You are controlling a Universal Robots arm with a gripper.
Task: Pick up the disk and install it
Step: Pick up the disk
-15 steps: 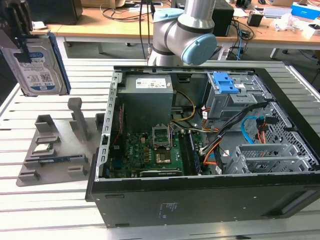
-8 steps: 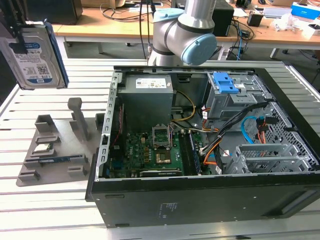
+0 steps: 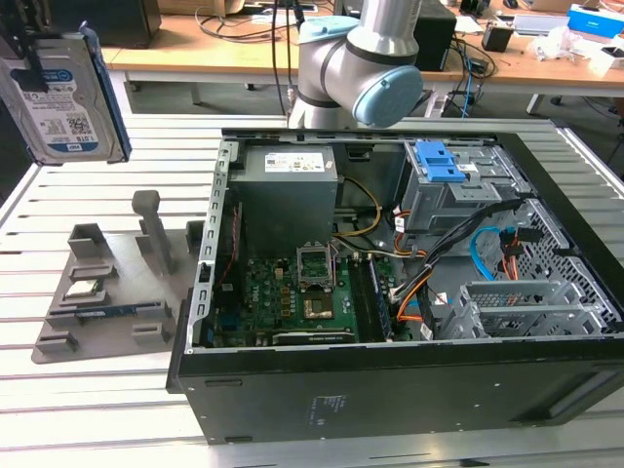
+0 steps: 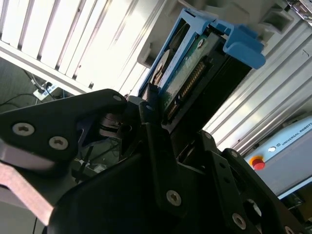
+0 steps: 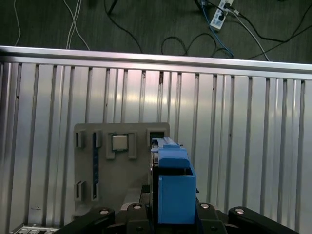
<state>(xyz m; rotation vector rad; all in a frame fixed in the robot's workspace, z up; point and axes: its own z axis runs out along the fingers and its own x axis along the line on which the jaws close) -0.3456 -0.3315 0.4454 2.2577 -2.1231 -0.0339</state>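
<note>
Disk (image 3: 60,97) upright inside gripper (image 4: 168,117), above table (image 3: 88,409)

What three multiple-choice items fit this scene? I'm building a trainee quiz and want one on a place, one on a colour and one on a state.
1. Where is the disk?
A) held in the air, outside the computer case
B) seated inside the computer case
C) lying flat beside the computer case

2. What colour is the carrier framing the disk?
A) red
B) blue
C) yellow

3. How is the pincer?
A) open and empty
B) shut on the disk
C) open around the disk

Answers:
1 A: the exterior view shows the disk aloft at that view's left, outside the case.
2 B: the first wrist view shows blue plastic.
3 B: the second wrist view shows it clamped on the disk's edge.
</note>
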